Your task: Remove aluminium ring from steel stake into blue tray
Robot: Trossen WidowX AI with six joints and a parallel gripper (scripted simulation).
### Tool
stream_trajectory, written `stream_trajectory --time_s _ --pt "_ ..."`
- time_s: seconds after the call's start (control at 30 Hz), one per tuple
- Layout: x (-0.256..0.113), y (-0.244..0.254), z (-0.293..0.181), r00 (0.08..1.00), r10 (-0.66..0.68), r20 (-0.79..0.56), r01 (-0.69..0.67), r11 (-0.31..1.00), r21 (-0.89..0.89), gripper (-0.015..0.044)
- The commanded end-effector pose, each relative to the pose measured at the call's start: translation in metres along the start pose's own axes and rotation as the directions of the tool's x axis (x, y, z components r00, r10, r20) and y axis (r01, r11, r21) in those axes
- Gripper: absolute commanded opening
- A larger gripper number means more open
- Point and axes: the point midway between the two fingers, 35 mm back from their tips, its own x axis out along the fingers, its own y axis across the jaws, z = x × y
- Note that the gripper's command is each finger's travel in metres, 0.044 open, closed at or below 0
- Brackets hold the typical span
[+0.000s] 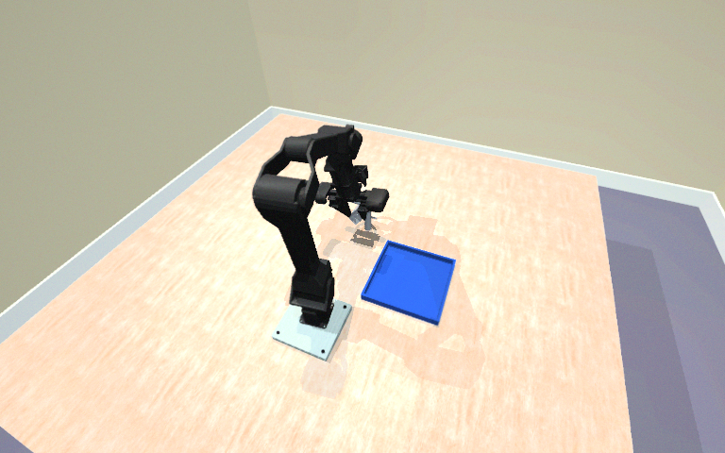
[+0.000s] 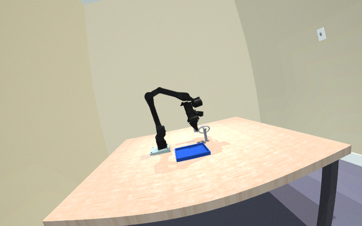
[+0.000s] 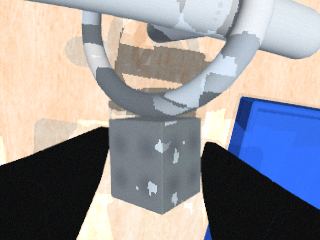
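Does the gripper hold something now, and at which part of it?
Yes, the gripper holds the ring by its tab, pinched at the sides between both fingers.

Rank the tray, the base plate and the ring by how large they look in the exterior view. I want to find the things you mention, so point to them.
1. Tray (image 1: 410,285) (image 2: 193,152) (image 3: 285,135)
2. Base plate (image 1: 299,336) (image 2: 155,152)
3. Ring (image 2: 209,129) (image 3: 137,100)
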Motion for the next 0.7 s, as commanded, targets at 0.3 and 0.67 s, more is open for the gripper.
stream_trajectory --time_s 0.3,0.67 --pt "0.000 0.017 0.000 0.994 -0.107 0.010 0.107 0.994 -0.013 0.0000" --pt "-0.004 0.028 0.001 0.988 -0.152 0.015 0.152 0.988 -0.020 0.0000"
